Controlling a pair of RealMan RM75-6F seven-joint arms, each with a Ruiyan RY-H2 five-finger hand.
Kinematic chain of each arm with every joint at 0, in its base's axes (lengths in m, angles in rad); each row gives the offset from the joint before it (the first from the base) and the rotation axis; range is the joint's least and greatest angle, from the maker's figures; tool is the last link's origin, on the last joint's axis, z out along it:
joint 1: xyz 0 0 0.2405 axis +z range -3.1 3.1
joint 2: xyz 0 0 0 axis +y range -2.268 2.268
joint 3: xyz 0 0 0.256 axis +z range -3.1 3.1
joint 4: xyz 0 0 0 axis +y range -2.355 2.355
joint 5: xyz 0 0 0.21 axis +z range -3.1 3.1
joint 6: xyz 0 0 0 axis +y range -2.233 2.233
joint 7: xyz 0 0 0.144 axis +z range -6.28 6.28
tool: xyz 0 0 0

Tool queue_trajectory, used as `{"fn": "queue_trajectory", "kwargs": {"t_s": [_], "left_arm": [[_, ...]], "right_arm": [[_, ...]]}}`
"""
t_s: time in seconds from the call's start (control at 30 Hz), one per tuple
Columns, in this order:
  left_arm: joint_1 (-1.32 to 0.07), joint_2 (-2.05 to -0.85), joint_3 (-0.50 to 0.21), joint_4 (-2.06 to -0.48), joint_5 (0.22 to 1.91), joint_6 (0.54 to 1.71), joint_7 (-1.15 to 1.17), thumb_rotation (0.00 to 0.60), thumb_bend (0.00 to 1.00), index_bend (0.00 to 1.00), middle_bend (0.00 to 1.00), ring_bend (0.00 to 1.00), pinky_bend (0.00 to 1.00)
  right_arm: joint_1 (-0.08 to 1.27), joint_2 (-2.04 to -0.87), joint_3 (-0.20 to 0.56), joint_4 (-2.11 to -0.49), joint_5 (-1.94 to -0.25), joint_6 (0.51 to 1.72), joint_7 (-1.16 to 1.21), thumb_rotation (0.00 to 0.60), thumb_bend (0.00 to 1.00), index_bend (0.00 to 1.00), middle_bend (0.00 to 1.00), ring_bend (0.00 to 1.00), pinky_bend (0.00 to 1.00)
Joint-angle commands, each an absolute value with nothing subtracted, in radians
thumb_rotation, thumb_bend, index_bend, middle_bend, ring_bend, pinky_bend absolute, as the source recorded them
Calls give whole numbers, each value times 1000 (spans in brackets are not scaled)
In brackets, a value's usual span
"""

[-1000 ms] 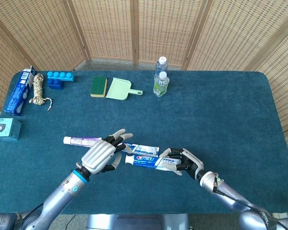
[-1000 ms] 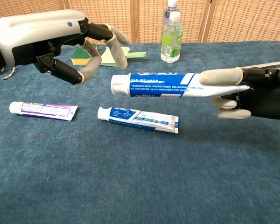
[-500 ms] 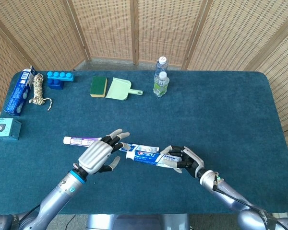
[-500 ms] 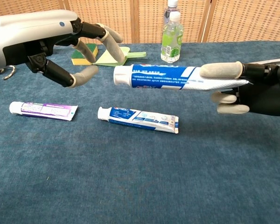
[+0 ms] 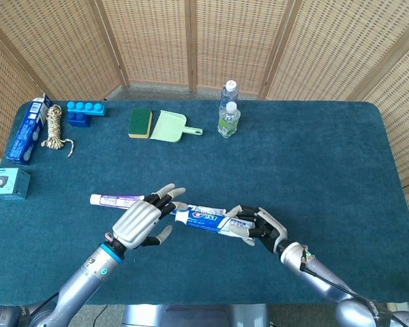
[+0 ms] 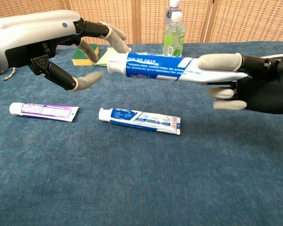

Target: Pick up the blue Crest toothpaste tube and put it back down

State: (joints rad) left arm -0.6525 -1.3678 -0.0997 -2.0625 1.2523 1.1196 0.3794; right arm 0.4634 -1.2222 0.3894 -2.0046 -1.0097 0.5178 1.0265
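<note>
I have the blue-and-white Crest toothpaste tube (image 6: 172,69) off the worktop (image 5: 313,177), pinched at its flat crimped end between the thumb and a finger of my right hand (image 6: 254,84), with the remaining fingers spread below it. The tube lies nearly level in the air, its white cap end pointing across toward my left hand (image 6: 52,42) and sitting right at that hand's fingertips (image 6: 118,41); I cannot tell whether they touch it. My left hand holds nothing, its fingers apart and loosely curved, palm turned down toward the table. Below the lifted tube, on the dark teal felt, lies a second white-and-blue toothpaste tube (image 6: 139,120), and below my left hand a white tube with a purple label (image 6: 44,111). Well beyond both hands, at the far edge, I see a green-and-yellow sponge (image 5: 140,122), a pale green dustpan (image 5: 172,127) just beside it, and two clear plastic bottles (image 5: 228,112). Far out past my left hand sit a blue toy brick (image 5: 84,112), a coil of rope (image 5: 54,129) and a blue carton (image 5: 27,129).
</note>
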Motion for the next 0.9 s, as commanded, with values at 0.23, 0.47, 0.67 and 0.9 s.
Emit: {"fn": "queue_trajectory", "kwargs": {"t_s": [0.23,0.47,0.67,0.9], "left_arm": [[-653,-1387,-103,-2057,1256,1128,392,600,459,250,101,23,205],[-653,-1397,-105,-2055,1255,1128,393,600,460,264,108,25,228],[-654,-1401,-106,-2054,1254,1128,393,600,459,283,117,30,236],[-653,-1402,-107,-2052,1257,1129,390,600,581,321,136,43,243]], "right_arm": [[459,-1225,398,-2021,-1018,506,1021,600,558,956,742,797,891],[457,-1225,403,-2028,-1018,501,1015,600,558,956,743,797,891],[456,-1223,402,-2029,-1018,495,1008,600,559,957,743,797,891],[451,-1219,406,-2023,-1021,485,1010,600,560,956,743,797,892]]}}
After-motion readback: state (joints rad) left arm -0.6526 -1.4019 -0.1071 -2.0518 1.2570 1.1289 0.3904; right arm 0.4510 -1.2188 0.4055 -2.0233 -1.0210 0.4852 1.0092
